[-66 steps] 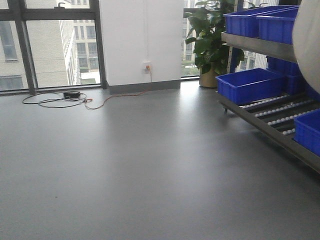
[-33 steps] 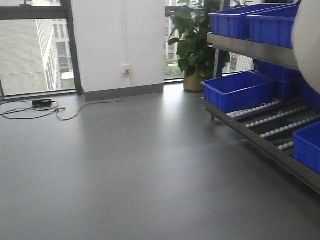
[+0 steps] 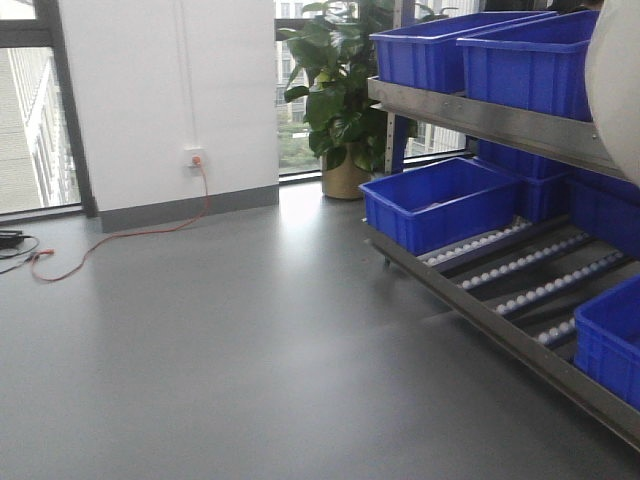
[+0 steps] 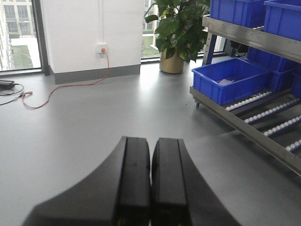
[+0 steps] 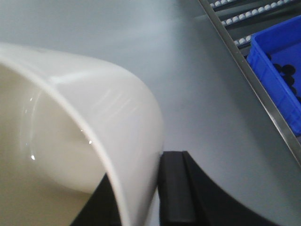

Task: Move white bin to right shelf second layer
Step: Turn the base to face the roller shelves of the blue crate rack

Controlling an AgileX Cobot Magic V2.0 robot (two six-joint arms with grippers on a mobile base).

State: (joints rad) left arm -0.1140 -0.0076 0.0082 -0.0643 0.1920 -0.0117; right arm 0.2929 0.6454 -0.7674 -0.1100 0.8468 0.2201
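Note:
The white bin [image 5: 70,122] fills the left of the right wrist view, glossy and cream-white, held above the grey floor. My right gripper [image 5: 138,170] is shut on its wall, one finger inside and one finger [image 5: 175,188] outside. In the front view only a pale curved part of the white bin [image 3: 615,90] shows at the right edge. The right shelf second layer [image 3: 520,275] is a steel level with white roller lanes, low at the right, apart from the bin. My left gripper [image 4: 151,143] is shut on nothing over bare floor.
Blue crates sit on the roller level [image 3: 440,205] [image 3: 615,335] and on the level above [image 3: 430,45]. A potted plant [image 3: 335,90] stands past the rack's far end. An orange cable [image 3: 120,235] runs from a wall socket [image 3: 193,157] across the floor.
The front view has swung to the right: the rack and plant slid leftward in the frame and look larger, while the windows and cable moved off to the left. The bin stays at the right edge.

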